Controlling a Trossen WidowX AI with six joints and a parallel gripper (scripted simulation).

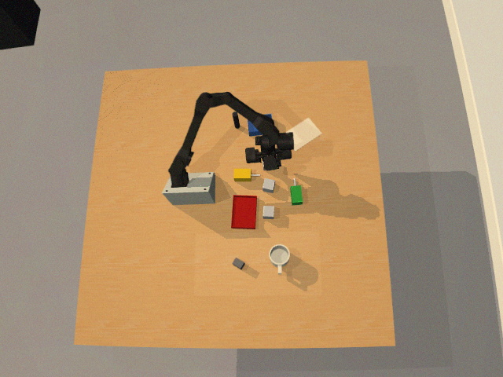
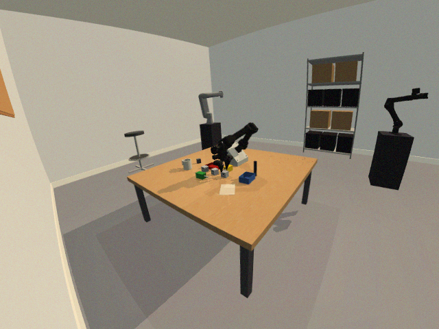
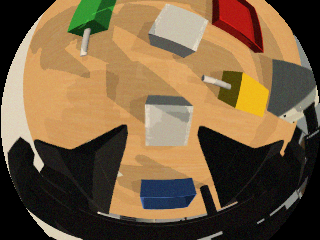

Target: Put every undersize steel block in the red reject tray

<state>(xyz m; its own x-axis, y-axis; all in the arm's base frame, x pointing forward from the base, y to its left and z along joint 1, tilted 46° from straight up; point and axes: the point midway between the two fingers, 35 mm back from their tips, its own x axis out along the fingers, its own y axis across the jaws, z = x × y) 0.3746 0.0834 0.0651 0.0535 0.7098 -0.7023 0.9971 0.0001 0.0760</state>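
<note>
One bare red tray (image 1: 244,212) (image 2: 212,165) (image 3: 238,21), upright mug (image 1: 279,255) (image 2: 186,164)

Here's the arm (image 1: 244,108) (image 2: 232,138), all blk, w/ slim tube-like links and chunky rounded joints; gripper (image 1: 269,155) (image 2: 223,168) (image 3: 163,130) blk too, w/ wedge-shaped fingers narrowing to pointy tips; base (image 1: 190,197) (image 2: 241,161) lt grey, sloped, dark screw holes up top.

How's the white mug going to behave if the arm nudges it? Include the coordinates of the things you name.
The mug (image 1: 279,254) (image 2: 186,164) stands upright on a flat base, so it would probably slide before tipping. Its side handle might make it swivel. Rounded walls suggest it could roll if toppled.
</note>
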